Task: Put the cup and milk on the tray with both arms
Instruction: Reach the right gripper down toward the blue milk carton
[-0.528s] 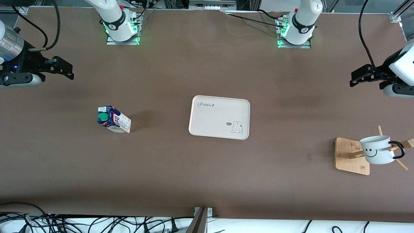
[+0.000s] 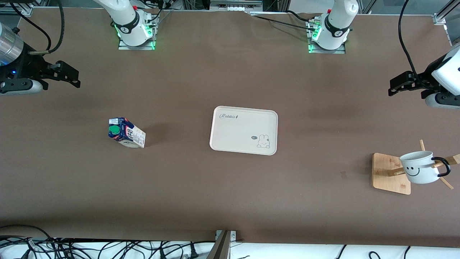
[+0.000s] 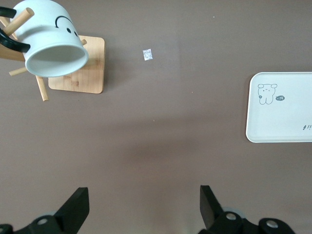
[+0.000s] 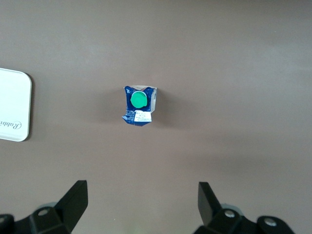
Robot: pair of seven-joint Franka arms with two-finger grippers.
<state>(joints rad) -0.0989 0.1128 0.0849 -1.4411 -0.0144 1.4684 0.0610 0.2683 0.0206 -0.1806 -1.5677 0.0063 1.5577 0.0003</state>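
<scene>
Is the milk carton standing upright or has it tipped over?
Upright. The milk stands on the table with its green cap facing straight up at the right wrist camera.

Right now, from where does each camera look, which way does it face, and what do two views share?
Front view: high across the table, facing both arm bases; shows tray, milk, cup hung on its rack, right pincer and left pincer up at the table's ends.
Left wrist view: looks down past the open left pincer at the cup and tray.
Right wrist view: looks down past the open right pincer at the milk.
Shared: the tray edge appears in both wrist views.
</scene>
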